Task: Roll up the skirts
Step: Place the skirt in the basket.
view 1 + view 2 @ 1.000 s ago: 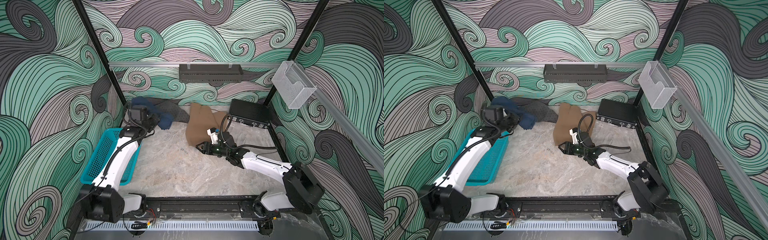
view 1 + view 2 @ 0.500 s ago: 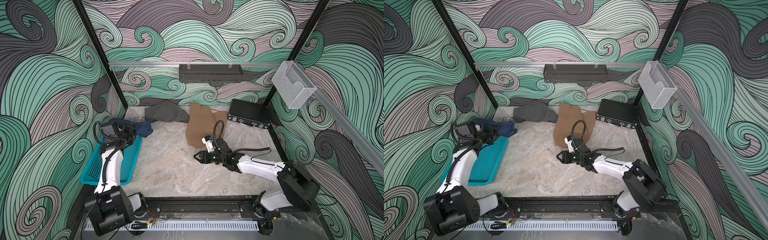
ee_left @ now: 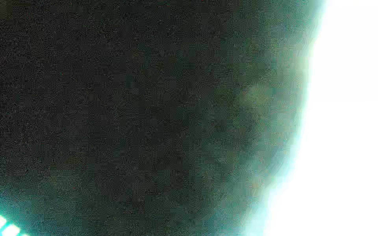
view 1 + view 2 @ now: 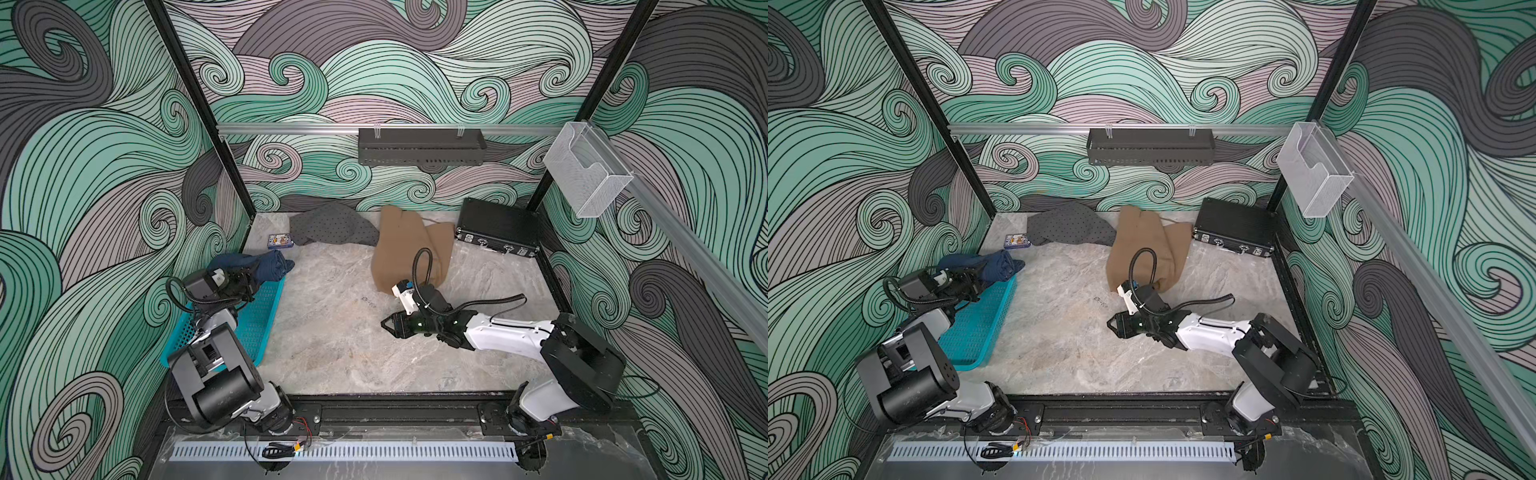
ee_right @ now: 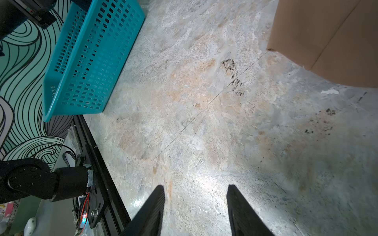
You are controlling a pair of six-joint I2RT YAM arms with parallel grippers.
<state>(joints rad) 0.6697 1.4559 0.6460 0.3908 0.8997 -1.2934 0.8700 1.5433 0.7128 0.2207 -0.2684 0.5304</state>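
Note:
The dark blue denim skirt (image 4: 268,265) (image 4: 994,266) hangs bunched over the far end of the teal basket (image 4: 259,326). My left gripper (image 4: 246,281) (image 4: 971,282) is shut on it. Dark cloth fills the left wrist view, so the fingers are hidden there. The tan-brown skirt (image 4: 409,245) (image 5: 327,40) lies flat at the back middle of the table. The dark grey dotted skirt (image 4: 332,224) lies crumpled beside it, against the back wall. My right gripper (image 4: 388,326) (image 5: 195,187) is open and empty, low over bare table in front of the tan skirt.
A black hard case (image 4: 496,226) sits at the back right. A small printed box (image 4: 280,241) lies at the back left. A black shelf (image 4: 419,145) and a clear holder (image 4: 586,174) hang on the walls. The basket (image 5: 86,61) stands along the left wall.
My left arm has pulled back from the rear corner to the basket, carrying the denim skirt. My right gripper has moved off the tan skirt's edge toward the table's middle.

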